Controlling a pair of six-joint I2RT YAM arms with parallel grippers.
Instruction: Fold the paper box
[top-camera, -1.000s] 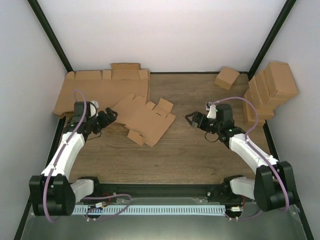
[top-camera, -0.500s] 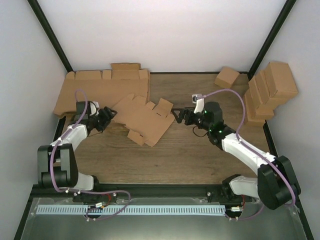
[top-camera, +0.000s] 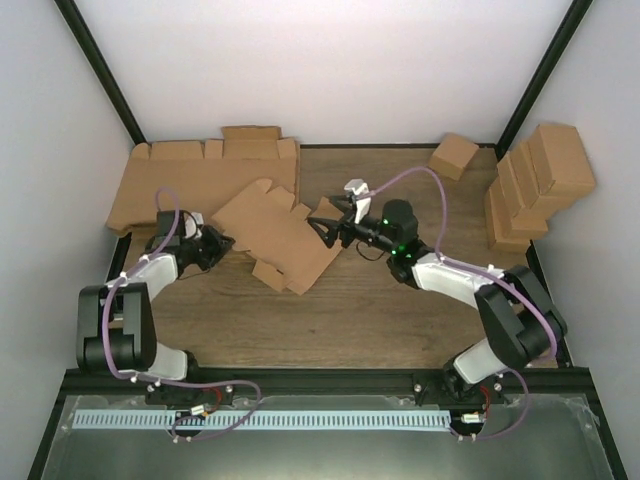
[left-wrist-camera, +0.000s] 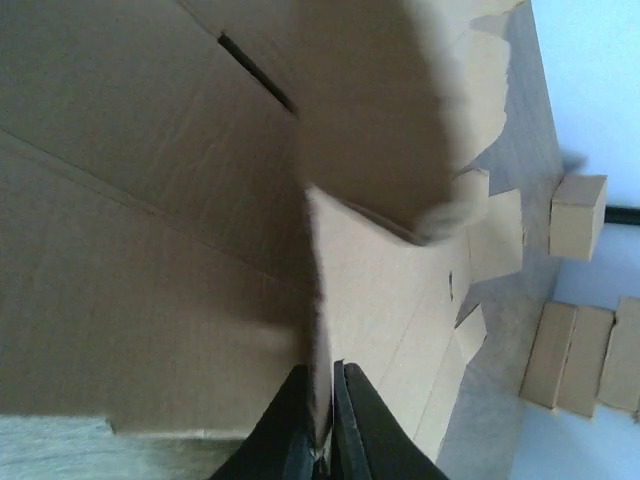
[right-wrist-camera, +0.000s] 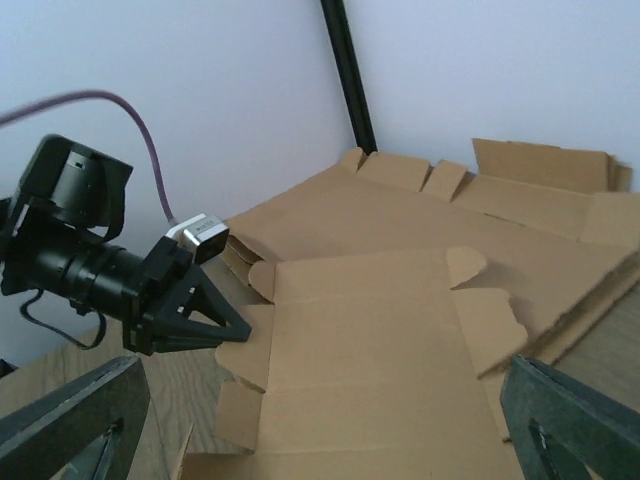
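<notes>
Two grippers meet at one brown paper box (top-camera: 280, 235), which is spread out and not folded. The left gripper (left-wrist-camera: 320, 385) is squeezed tight on the edge of the box nearest to it, with a thin bit of card caught between its fingers. The right gripper (right-wrist-camera: 325, 400) has its fingers spread wide and holds nothing. The box sits on the table (top-camera: 380, 310) just in front of it. Behind the box lie bigger brown sheets (top-camera: 200, 175). Far past the left gripper's tip stands a small brown carton (left-wrist-camera: 578, 215).
</notes>
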